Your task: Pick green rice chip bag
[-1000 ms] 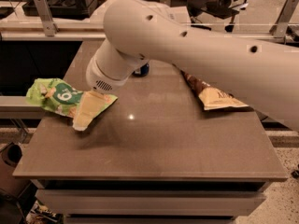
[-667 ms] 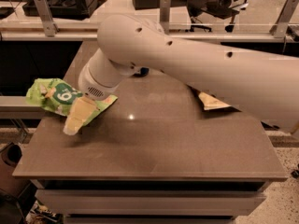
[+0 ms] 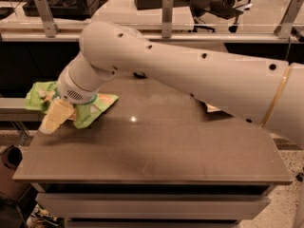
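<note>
Counter (image 3: 156,151): a broad, dark brown top that fills the lower half of the view, with drawers or shelving below it.
Arm (image 3: 190,75): a thick white robot arm that reaches from the right edge across to the left and bends down at a round wrist over the counter's left edge.
Green rice chip bag (image 3: 92,110): a crumpled light green packet lying flat at the counter's left edge. Its middle is hidden under the wrist, and green shows on both sides.
Pincer (image 3: 54,118): a tan piece that slants down and to the left from the wrist, right at the bag's near-left side and seemingly touching it. Whether it is released or clenched cannot be told.
Second packet (image 3: 213,109): only a pale sliver shows beneath the arm, well apart from the green bag.
Step in hand: probably the final approach, or the grasp itself.
Next move: probably a firm clench on the foil and then a straight lift. The thin, slick bag could slip, or slide off the edge.
</note>
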